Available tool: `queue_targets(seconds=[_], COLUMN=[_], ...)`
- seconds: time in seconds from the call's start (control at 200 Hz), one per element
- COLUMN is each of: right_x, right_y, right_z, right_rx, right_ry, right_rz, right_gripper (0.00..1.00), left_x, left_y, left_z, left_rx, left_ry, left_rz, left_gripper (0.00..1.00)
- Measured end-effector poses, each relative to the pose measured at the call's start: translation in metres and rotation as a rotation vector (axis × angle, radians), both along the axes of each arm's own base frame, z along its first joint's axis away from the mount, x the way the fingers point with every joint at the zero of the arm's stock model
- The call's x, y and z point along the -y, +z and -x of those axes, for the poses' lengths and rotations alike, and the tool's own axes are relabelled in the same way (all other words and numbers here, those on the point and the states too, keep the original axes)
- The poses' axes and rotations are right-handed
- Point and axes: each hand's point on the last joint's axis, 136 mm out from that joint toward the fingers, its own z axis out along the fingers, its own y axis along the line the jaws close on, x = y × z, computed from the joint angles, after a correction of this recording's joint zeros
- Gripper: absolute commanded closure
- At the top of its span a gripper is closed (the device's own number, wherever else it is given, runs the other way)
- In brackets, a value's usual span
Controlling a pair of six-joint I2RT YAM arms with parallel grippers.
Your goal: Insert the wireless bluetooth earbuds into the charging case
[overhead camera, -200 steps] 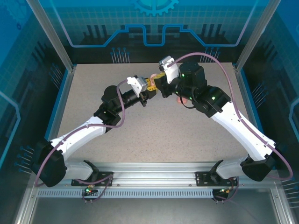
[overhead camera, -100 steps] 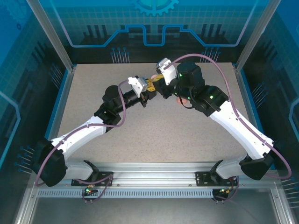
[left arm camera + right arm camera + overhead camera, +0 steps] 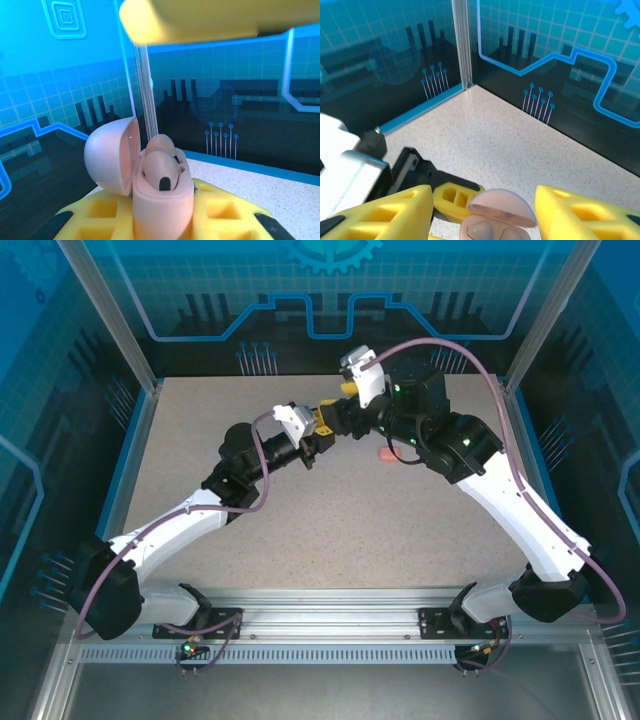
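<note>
left wrist: one case [image 3: 162, 212], two earbuds [image 3: 161, 169]

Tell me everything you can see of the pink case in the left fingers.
The case is a small rounded salmon-pink shell, smooth matte plastic by its look. It stands upright, clamped between the yellow left fingers. Its domed lid is hinged open to one side. Two pink buds sit in its wells. The right fingers stand open on either side of it, not touching.
</note>
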Motion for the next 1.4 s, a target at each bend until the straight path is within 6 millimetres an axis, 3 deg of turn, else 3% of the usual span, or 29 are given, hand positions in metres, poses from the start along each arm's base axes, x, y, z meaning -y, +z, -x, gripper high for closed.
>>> queue_targets(seconds=[0.23, 0.43, 0.56, 0.695, 0.935, 1.085, 1.286, 1.401], right_x=[0.015, 0.056, 0.066, 0.061, 0.036, 0.028, 0.028, 0.038], right_y=[0.01, 0.001, -0.002, -0.02, -0.081, -0.108, -0.112, -0.114], right_z=[-0.006, -0.033, -0.055, -0.082, -0.115, -0.116, -0.107, -0.087], right_rx=[-0.03, -0.122, -0.178, -0.261, -0.441, -0.526, -0.545, -0.548], right_ry=[-0.056, -0.207, -0.271, -0.3, -0.279, -0.261, -0.247, -0.247], right_rz=[-0.061, -0.086, -0.084, -0.047, 0.05, 0.083, 0.086, 0.091], right_gripper=[0.38, 0.38, 0.37, 0.38, 0.4, 0.41, 0.44, 0.44], left_x=[0.0, 0.0, 0.0, 0.0, 0.006, 0.009, 0.015, 0.021], left_y=[0.0, 0.0, 0.001, -0.003, -0.025, -0.032, -0.036, -0.048], left_z=[0.0, 0.0, 0.0, -0.001, -0.01, -0.012, -0.009, -0.007], left_rx=[0.0, -0.001, 0.003, -0.007, -0.072, -0.098, -0.106, -0.138], left_ry=[0.002, 0.003, 0.003, 0.002, -0.002, -0.008, -0.028, -0.046], left_rz=[0.0, 0.003, 0.006, 0.008, -0.002, -0.003, -0.01, -0.032], left_gripper=[1.0, 1.0, 1.0, 1.0, 1.0, 1.0, 1.0, 1.0])
